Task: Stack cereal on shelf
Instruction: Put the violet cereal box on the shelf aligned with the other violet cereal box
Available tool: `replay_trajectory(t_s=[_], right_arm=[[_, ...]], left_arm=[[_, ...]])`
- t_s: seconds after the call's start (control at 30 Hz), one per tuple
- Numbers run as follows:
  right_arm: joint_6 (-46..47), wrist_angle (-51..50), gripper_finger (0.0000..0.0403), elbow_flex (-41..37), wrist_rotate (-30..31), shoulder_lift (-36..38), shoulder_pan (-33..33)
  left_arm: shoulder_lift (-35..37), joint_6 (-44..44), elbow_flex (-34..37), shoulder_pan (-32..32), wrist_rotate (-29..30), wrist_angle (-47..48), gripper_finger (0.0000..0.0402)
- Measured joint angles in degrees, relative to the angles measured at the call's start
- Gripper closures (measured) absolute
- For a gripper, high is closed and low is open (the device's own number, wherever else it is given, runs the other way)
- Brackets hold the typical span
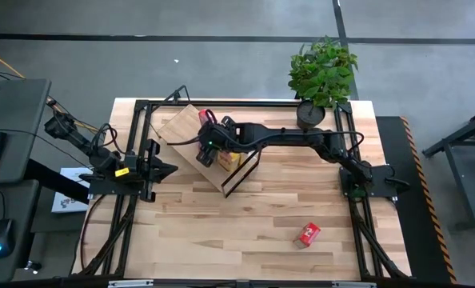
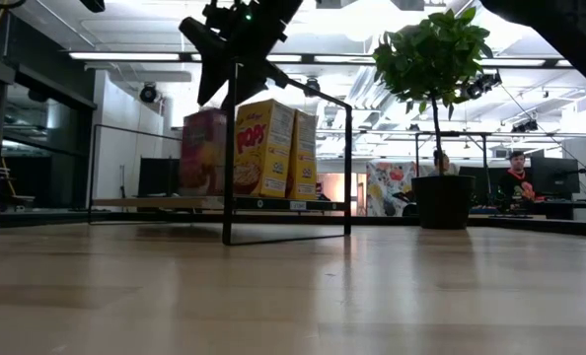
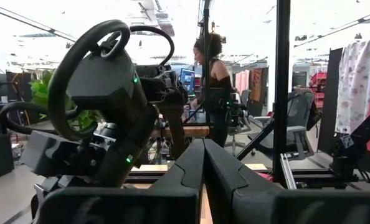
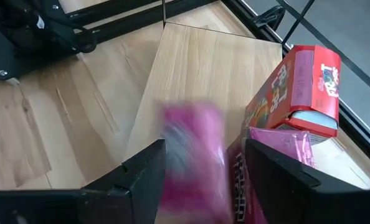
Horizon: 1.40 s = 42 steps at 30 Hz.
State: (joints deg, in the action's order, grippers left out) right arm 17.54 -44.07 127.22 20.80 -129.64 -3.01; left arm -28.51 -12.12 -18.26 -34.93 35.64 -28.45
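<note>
The shelf [image 1: 177,128] is a light wood board with a black wire frame [image 2: 287,235] at each end. On it stand several cereal boxes, among them a yellow one [image 2: 263,148], a red one [image 4: 297,87] and a pink one [image 4: 278,155]. My right gripper [image 4: 203,149] is open above the board. Another pink box [image 4: 194,165], blurred, is between its fingers, with a gap to one finger. The low view shows this box [image 2: 202,150] standing on the board under the gripper. My left gripper [image 1: 172,168] waits shut at the table's left.
One red cereal box [image 1: 308,234] lies on the tabletop toward the near right. A potted green plant [image 1: 324,72] stands at the far right corner. A black rail frame [image 1: 145,108] runs round the table. People show in the room behind.
</note>
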Motion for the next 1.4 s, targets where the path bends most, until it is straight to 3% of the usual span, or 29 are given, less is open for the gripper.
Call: replay_trajectory(t_s=[0.23,0.53,0.77,0.87,0.97,1.23,1.4], right_arm=[[0.15,0.92,0.0164,0.00,0.20,0.02,0.02],[-7.32,1.90,0.0162,2.25,0.12,0.11,0.02],[-17.14,-6.60,0.0170,7.47,0.09,0.11,-0.04],[-19.27,-9.78,0.0190,6.87,0.00,1.55,-0.54],[-20.32,-14.19,0.0228,5.83,1.03,3.45,-1.26],[-20.26,-25.27,0.0388,5.70,0.22,6.82,-1.93],[-16.98,-31.60,0.0384,0.73,0.92,10.41,-1.32]], left_arm=[[0.00,0.56,0.00,0.01,0.00,0.31,0.0402],[0.00,0.61,0.00,0.01,0.39,0.84,0.0401],[-0.08,-0.94,0.02,0.03,11.98,3.22,0.0402],[-0.52,-0.59,0.02,0.10,16.73,4.03,0.0402],[-1.49,-0.03,0.02,0.93,17.40,4.96,0.0402],[-5.97,6.30,0.02,4.67,14.01,9.81,0.0402],[-6.78,14.38,0.02,5.54,7.06,15.97,0.0402]])
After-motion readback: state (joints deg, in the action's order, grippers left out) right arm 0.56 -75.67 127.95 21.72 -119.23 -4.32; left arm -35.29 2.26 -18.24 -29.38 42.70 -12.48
